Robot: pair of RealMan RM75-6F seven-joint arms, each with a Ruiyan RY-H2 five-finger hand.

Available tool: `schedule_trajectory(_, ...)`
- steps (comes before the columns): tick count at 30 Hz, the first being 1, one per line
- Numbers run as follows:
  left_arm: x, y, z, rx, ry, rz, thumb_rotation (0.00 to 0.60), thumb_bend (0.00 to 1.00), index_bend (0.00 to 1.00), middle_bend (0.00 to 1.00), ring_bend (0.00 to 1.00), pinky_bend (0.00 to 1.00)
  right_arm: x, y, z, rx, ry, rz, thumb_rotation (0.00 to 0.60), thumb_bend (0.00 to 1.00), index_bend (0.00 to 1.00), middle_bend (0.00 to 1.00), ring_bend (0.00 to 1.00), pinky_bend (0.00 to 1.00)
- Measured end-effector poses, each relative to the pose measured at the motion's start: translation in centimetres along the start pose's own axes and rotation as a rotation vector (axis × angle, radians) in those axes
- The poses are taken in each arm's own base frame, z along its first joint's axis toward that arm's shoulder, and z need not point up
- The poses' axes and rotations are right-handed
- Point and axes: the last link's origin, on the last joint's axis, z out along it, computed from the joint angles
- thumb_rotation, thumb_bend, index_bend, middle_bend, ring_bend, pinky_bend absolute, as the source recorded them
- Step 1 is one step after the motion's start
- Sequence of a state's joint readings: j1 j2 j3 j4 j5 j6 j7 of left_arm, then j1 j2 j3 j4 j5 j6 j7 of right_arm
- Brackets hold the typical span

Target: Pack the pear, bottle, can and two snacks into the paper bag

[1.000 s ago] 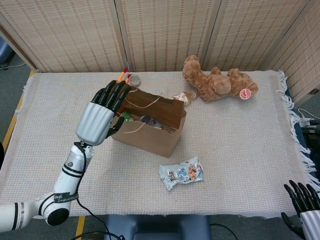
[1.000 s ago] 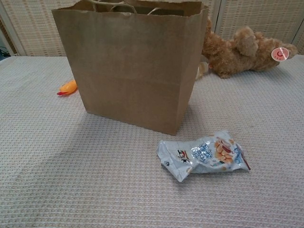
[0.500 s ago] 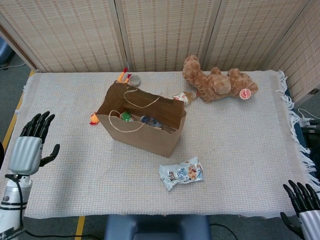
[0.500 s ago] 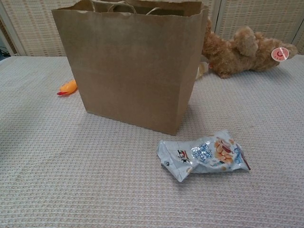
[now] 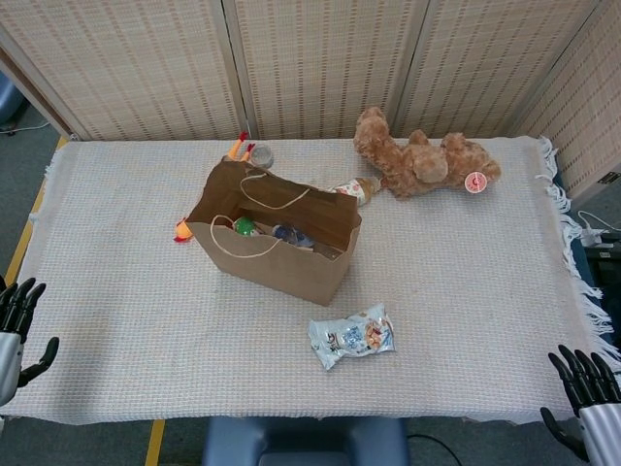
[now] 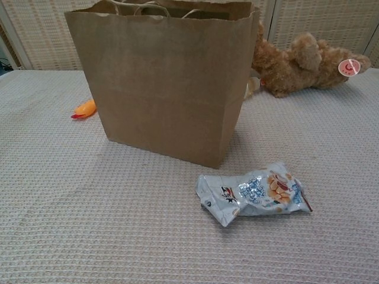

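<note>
A brown paper bag (image 5: 281,254) (image 6: 166,83) stands upright and open in the middle of the table. Several items show inside it, among them something green (image 5: 245,226) and something blue and clear. A silver and blue snack packet (image 5: 352,336) (image 6: 253,193) lies flat on the cloth in front of the bag, to its right. My left hand (image 5: 14,325) hangs off the table's left front corner, fingers apart, holding nothing. My right hand (image 5: 586,390) is below the right front corner, fingers spread and empty. Neither hand shows in the chest view.
A brown teddy bear (image 5: 422,162) (image 6: 302,62) lies at the back right. An orange toy (image 5: 181,230) (image 6: 84,109) peeks out left of the bag; another orange item (image 5: 238,147) and a small round lid (image 5: 260,154) lie behind it. A woven cloth (image 5: 466,272) covers the table.
My left hand has left the bag's rim, swung out to the left and dropped to the table's front left corner. The right hand has barely moved.
</note>
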State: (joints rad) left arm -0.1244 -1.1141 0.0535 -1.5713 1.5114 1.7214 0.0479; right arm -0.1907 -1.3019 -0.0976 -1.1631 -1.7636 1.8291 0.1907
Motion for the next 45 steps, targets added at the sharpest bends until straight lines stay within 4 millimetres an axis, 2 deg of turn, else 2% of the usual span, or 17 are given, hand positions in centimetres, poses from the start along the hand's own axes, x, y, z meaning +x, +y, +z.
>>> schedule_trajectory(4,-0.8,-0.5,-0.2,-0.009,-0.002,-0.016,0.6,0.38,0.02,0.0,0.0,0.08,0.6,-0.5,1.7,0.002,-0.016,0.093,0.6,0.22,0.0,0.0,0.0,0.0)
schedule_trajectory(7,-1.0,-0.5,-0.1,-0.015,-0.003,-0.029,0.6,0.38,0.02,0.0,0.0,0.08,1.4,-1.2,3.9,0.018,-0.063,0.17,0.6,0.17,0.0,0.0,0.0,0.0)
schedule_trajectory(11,-1.3,-0.5,0.0,-0.021,-0.01,-0.037,0.6,0.38,0.02,0.0,0.0,0.08,2.5,-3.3,7.9,0.078,-0.182,0.249,0.6,0.09,0.0,0.0,0.0,0.0)
schedule_trajectory(17,-1.6,-0.7,0.1,-0.005,-0.027,-0.05,0.6,0.38,0.02,0.0,0.0,0.08,3.0,-6.7,12.5,0.207,-0.352,0.172,0.6,0.04,0.0,0.0,0.0,0.0)
schedule_trajectory(26,-1.7,-0.9,0.0,0.009,-0.035,-0.05,0.6,0.38,0.02,0.0,0.0,0.08,1.9,-11.3,17.7,0.315,-0.494,0.007,0.6,0.04,0.0,0.0,0.0,0.0)
schedule_trajectory(35,-1.7,-1.0,0.1,0.018,-0.038,-0.056,0.6,0.38,0.02,0.0,0.0,0.08,-1.1,-16.6,20.7,0.404,-0.559,-0.063,0.6,0.04,0.0,0.0,0.0,0.0)
schedule_trajectory(45,-1.7,-1.2,0.2,0.026,-0.048,-0.069,0.6,0.38,0.02,0.0,0.0,0.08,-4.0,-21.4,21.7,0.46,-0.625,-0.116,0.6,0.04,0.0,0.0,0.0,0.0)
